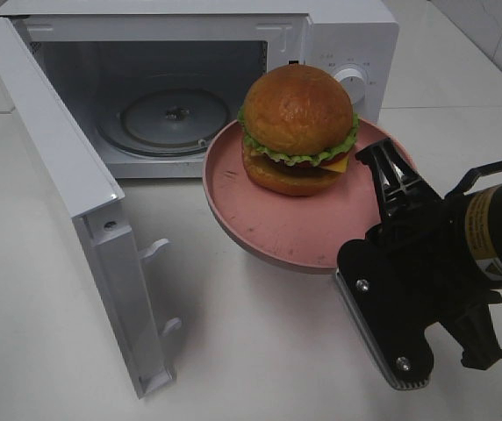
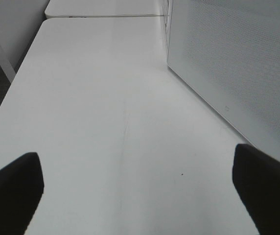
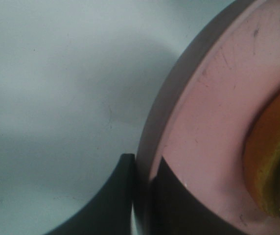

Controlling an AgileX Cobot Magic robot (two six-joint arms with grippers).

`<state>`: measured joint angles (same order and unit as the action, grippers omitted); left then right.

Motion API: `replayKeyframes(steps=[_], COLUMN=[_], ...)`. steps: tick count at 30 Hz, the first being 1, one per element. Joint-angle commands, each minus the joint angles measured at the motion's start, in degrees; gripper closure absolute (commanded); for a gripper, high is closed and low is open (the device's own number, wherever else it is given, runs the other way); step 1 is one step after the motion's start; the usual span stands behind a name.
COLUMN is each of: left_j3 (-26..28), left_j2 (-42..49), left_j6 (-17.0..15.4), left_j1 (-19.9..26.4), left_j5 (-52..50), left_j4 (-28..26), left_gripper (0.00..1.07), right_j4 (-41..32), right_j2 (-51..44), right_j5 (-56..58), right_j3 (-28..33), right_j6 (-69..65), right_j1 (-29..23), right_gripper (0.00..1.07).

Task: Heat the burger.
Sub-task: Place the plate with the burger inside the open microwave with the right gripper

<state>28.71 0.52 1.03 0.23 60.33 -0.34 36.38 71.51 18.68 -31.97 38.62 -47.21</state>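
The burger [image 1: 297, 127], with a golden bun and a lettuce frill, stands on a round pink plate [image 1: 251, 210]. The plate hangs tilted above the table, just in front of the open microwave [image 1: 347, 44]. My right gripper [image 1: 383, 162] is shut on the plate's rim at the right side. In the right wrist view its fingers [image 3: 115, 196] pinch the plate's rim [image 3: 213, 122], with the burger's edge [image 3: 269, 161] beside them. My left gripper [image 2: 137, 191] stands open over bare table, holding nothing; it does not show in the exterior view.
The microwave door [image 1: 67, 175] swings out wide to the left, reaching toward the table's front. Inside, a glass turntable [image 1: 174, 114] lies on the oven floor. The mesh face of the door [image 2: 238, 63] stands close beside my left gripper.
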Motion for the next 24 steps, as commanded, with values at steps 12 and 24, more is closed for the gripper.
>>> replayKeyframes(steps=[12,24], left_j3=[-0.17,-0.17], left_j2=[1.09,1.09], left_j6=[-0.06,-0.06], left_j1=[-0.29,-0.29], left_j5=[-0.92,-0.92], left_j4=[-0.34,-0.34], left_gripper=[0.03,0.03], right_j4=[-25.21,-31.17], right_j2=[2.75,6.70], right_j5=[-5.90,-6.07], right_j3=[-1.20,-6.42], right_j6=[36.27,42.28], right_j1=[4.70,9.22], right_gripper=[1.07,1.07])
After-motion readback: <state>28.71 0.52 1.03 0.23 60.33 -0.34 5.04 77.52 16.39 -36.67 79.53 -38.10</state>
